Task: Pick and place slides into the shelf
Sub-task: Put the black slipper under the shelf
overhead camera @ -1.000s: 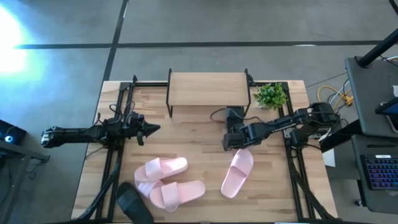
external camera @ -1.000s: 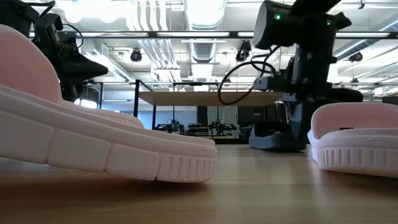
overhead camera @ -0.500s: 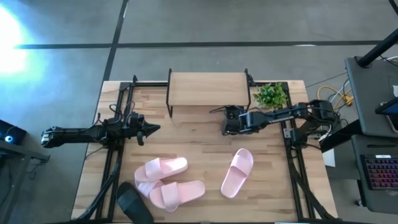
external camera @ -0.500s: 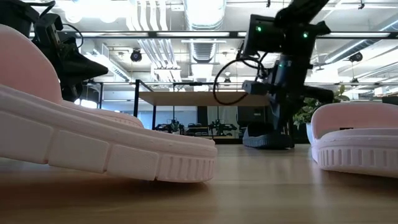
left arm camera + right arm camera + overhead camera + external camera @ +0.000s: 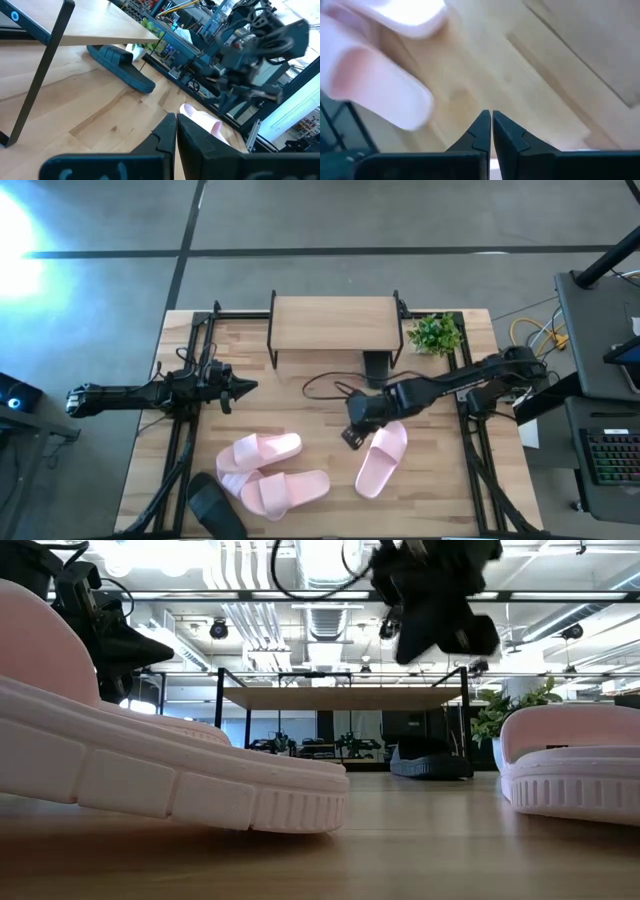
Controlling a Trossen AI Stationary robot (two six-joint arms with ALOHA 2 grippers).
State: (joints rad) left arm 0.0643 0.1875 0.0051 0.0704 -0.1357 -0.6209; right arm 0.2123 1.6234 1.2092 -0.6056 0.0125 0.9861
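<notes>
The shelf (image 5: 333, 320) stands at the table's far edge. One black slide (image 5: 377, 365) lies on the tabletop under the shelf's right end; it also shows in the low view (image 5: 430, 758) and the left wrist view (image 5: 122, 67). My right gripper (image 5: 352, 425) is shut and empty, raised above the table, just left of a lone pink slide (image 5: 380, 457). That slide shows blurred in the right wrist view (image 5: 380, 95). Three pink slides (image 5: 262, 450) (image 5: 283, 490) and a second black slide (image 5: 215, 505) lie near the front left. My left gripper (image 5: 245, 387) is shut and waits at the left.
A small green plant (image 5: 435, 333) stands right of the shelf. Black metal frames (image 5: 185, 430) run along the table's left and right sides. A loose cable (image 5: 325, 385) trails from the right arm through the air above the tabletop in front of the shelf.
My right gripper slid the black slide toward the far edge, under the shelf's right end, and let go. It then rose and went toward the near edge and a little left, to beside the lone pink slide. The black slide stays under the shelf.
</notes>
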